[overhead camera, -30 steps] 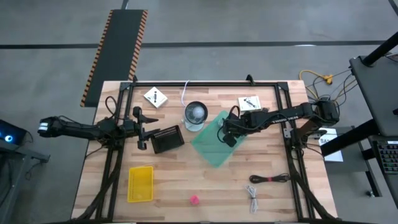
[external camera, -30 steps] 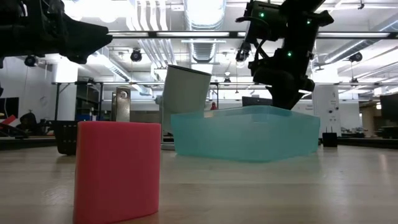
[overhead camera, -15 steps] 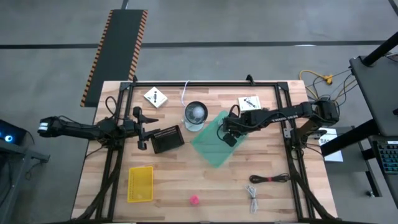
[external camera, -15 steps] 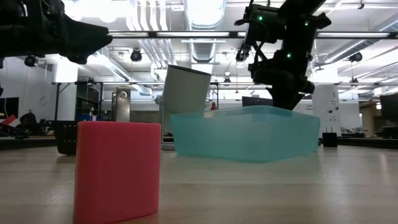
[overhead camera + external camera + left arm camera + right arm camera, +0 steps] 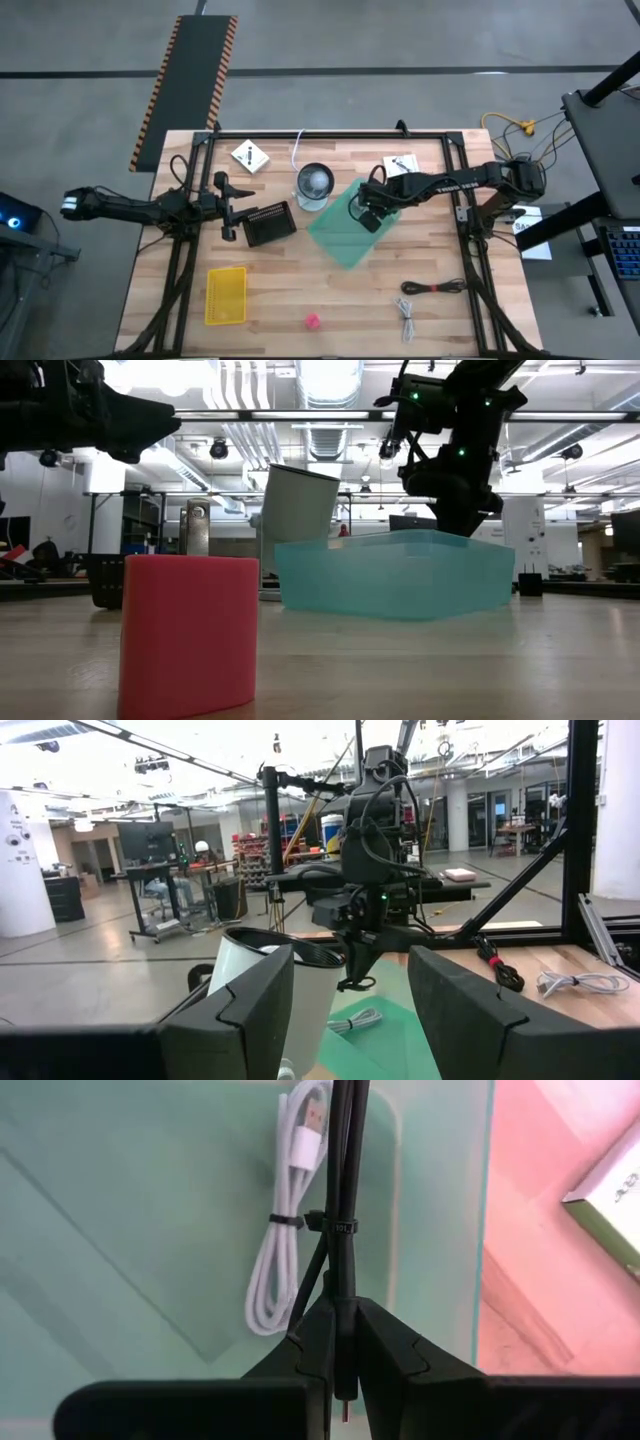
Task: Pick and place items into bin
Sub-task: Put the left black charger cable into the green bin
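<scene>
I see my right tool (image 5: 340,1342) clenched on a bundled dark thin cable (image 5: 345,1200), its long axis hanging down over the teal bin (image 5: 335,235), above a white coiled cable (image 5: 285,1230).

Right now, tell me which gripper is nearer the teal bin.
Right. The right gripper hangs over the teal bin, holding a dark cable; the left gripper waits beyond the desk lamp.

Two slender black jointed arms with looping black cables; green indicator lights on right arm (image 5: 455,430); blocky, angular matte-black fingers (image 5: 250,1005); white-tipped left arm (image 5: 120,207).
</scene>
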`<state>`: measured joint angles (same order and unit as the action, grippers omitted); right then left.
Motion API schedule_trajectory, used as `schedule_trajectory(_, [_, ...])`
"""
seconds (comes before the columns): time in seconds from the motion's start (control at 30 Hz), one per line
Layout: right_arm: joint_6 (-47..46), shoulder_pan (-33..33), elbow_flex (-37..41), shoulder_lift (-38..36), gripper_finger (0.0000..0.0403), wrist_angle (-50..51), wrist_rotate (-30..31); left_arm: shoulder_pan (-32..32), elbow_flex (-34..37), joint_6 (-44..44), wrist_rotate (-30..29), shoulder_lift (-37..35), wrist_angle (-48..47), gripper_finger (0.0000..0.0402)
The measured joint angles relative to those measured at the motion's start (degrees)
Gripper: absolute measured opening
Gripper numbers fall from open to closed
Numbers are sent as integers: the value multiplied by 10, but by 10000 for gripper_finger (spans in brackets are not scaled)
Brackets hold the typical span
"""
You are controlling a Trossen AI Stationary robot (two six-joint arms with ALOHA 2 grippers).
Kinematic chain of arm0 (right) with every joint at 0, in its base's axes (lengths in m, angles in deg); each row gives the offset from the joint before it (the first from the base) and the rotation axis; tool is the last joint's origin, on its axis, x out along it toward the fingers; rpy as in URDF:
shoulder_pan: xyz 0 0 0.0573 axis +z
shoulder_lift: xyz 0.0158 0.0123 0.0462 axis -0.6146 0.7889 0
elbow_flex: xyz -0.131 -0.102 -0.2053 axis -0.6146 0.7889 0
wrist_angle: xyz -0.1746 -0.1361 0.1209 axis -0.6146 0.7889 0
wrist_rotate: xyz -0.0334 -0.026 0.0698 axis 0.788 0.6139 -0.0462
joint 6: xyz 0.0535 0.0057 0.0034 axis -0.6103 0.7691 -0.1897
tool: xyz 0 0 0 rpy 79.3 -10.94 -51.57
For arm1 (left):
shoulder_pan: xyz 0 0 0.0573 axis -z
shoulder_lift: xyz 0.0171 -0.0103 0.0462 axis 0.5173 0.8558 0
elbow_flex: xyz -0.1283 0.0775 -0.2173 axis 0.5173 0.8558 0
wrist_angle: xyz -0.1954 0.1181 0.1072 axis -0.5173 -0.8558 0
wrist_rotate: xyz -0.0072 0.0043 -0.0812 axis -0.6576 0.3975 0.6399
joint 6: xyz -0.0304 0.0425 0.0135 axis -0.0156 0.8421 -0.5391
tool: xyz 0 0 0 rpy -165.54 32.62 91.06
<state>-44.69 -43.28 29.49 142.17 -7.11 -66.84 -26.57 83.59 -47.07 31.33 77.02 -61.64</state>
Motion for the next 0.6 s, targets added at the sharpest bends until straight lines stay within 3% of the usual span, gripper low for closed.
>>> schedule_trajectory(0.3, [13, -8, 1, 29, 20, 0, -22, 0, 0, 0, 0, 0, 0, 183])
schedule_trajectory(0.6, [28, -9, 2, 28, 32, -3, 11, 0, 0, 0, 0, 0, 1, 183])
